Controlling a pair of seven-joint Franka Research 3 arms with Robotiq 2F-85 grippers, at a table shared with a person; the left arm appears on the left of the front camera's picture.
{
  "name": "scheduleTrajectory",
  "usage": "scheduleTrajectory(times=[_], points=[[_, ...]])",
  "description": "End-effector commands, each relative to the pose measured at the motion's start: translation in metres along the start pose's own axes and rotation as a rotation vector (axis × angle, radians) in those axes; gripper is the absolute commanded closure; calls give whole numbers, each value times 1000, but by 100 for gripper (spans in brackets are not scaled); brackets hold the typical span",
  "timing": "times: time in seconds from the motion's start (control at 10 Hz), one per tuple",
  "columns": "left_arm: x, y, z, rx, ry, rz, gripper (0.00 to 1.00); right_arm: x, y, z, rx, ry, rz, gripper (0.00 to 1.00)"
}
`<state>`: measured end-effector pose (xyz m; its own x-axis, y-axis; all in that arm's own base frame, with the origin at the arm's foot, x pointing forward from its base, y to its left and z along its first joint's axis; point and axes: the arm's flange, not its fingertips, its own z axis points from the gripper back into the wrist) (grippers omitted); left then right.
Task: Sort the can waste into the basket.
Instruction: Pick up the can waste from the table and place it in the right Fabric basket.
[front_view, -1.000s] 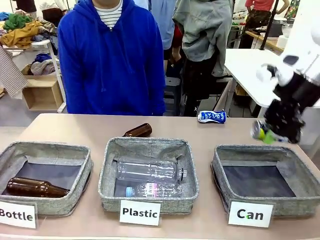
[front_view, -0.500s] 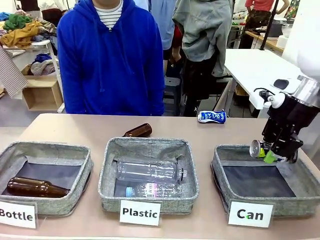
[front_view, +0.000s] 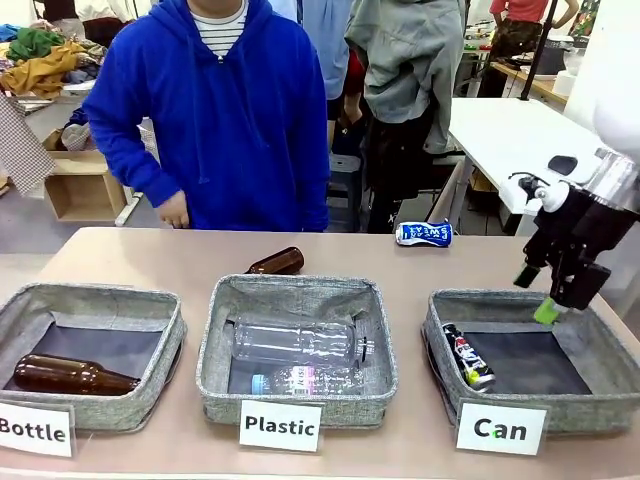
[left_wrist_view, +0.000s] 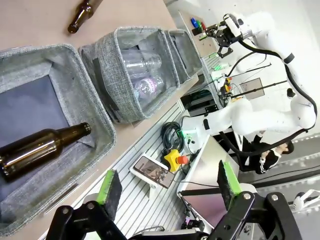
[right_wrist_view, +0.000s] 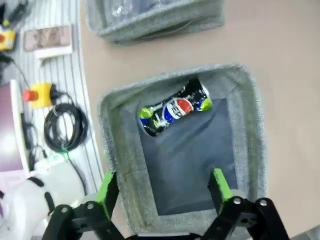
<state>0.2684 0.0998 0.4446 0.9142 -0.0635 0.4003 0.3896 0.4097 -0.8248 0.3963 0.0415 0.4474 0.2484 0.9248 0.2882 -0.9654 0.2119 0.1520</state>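
The right tool hangs over the far right side of the basket. Its two green-tipped fingers are spread wide and there is nothing between them.

The black can lies on its side inside the basket, on the dark bottom, close to the left wall. From the right wrist you look down into the basket, and the can lies well apart from the fingers. A white card that says "Can" stands in front of the basket.

The blue can lies on its side on the worktop. It is near the far edge, behind the basket, and nothing touches it.

The left tool is spread wide too, and it is empty. It hangs by the near edge of the worktop, next to the Bottle bin.

A brown bottle lies in the Bottle bin. Two clear bottles lie in the middle bin, which has a card that says "Plastic". One more brown bottle lies on the worktop just behind the middle bin.

A person in a blue hoodie stands at the far side. One hand hangs just above the worktop's edge and holds nothing.
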Motion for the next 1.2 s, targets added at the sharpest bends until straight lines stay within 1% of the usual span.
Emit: scheduleTrajectory(times=[0.0,0.1,0.2,0.3,0.4,0.5,0.6,0.7,0.8,0.9,1.1], points=[[-1,-3,0,-3,5,12,0,7,-14,10,-33,-164,-84,0],[-1,-3,0,-3,5,12,0,8,-23,19,11,-338,-188,0],[-1,-3,0,-3,5,12,0,10,-34,33,48,-641,-360,0],[-1,-3,0,-3,5,12,0,11,-49,47,132,-966,-461,0],[-1,-3,0,-3,5,12,0,8,-69,52,149,-1093,-836,0],[-1,-3,0,-3,5,12,0,7,-77,53,300,-1178,-820,0],[-1,-3,0,-3,5,12,0,4,-89,52,383,-1210,-852,0],[-1,-3,0,-3,5,12,0,0,-97,50,424,-1228,-843,0],[-1,-3,0,-3,5,12,0,-3,-104,47,430,-1258,-863,0],[-1,-3,0,-3,5,12,0,-2,-90,49,341,-909,-659,0],[-1,-3,0,-3,5,12,0,-2,-90,49,341,-909,-659,0]])
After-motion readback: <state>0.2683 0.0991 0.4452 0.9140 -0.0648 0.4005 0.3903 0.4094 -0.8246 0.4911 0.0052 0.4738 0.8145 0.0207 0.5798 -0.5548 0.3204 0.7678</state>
